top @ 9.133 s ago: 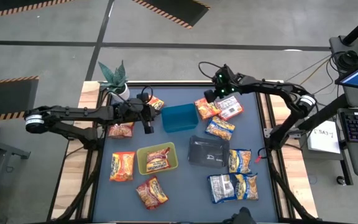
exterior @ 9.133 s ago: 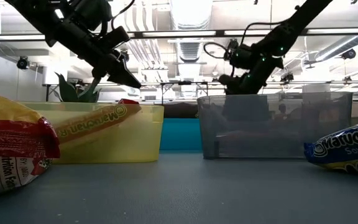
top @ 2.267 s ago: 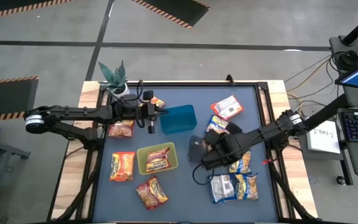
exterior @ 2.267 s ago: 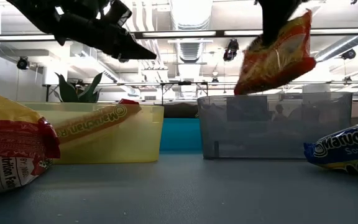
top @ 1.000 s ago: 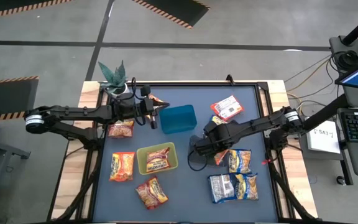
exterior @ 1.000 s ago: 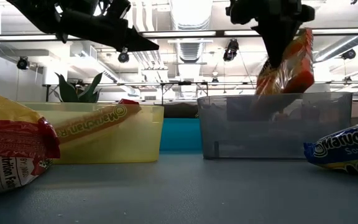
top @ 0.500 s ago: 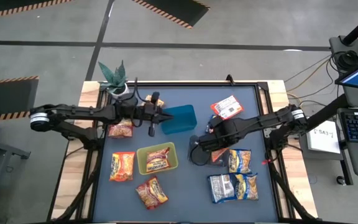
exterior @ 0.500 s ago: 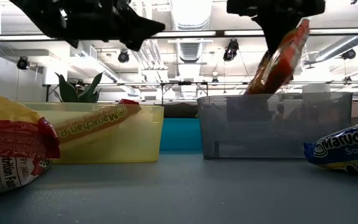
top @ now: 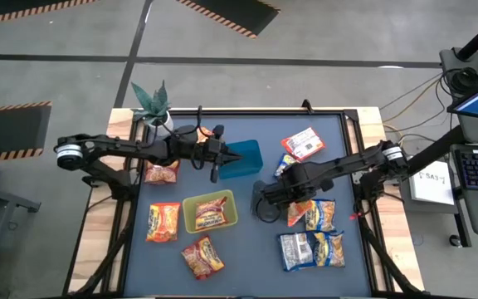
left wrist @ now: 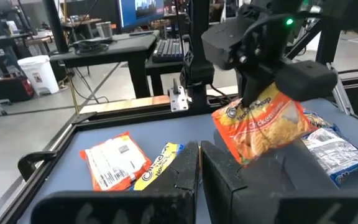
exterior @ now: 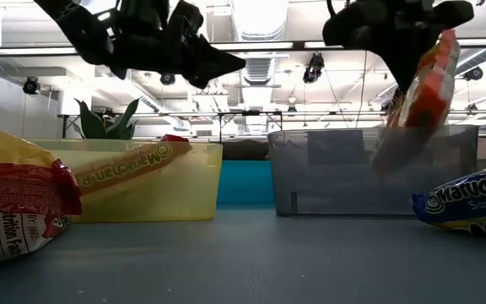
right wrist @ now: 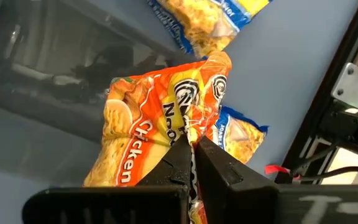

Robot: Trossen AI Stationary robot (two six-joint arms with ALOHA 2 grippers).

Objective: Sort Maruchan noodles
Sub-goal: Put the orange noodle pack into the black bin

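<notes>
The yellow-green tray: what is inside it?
Inside the yellow-green tray lies one red-orange noodle packet, seen from above. In the low view it leans on the tray's wall. Whether anything lies under it cannot be seen.

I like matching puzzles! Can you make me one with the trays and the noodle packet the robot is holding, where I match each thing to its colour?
Things:
1. tray under the left end effector
2. tray with a packet lying in it
3. packet pinched by the right end effector
4. plant at the table corner

Colours:
A. orange
B. green
C. blue
D. yellow-green

Pairs: 1-C, 2-D, 3-A, 4-B
</notes>
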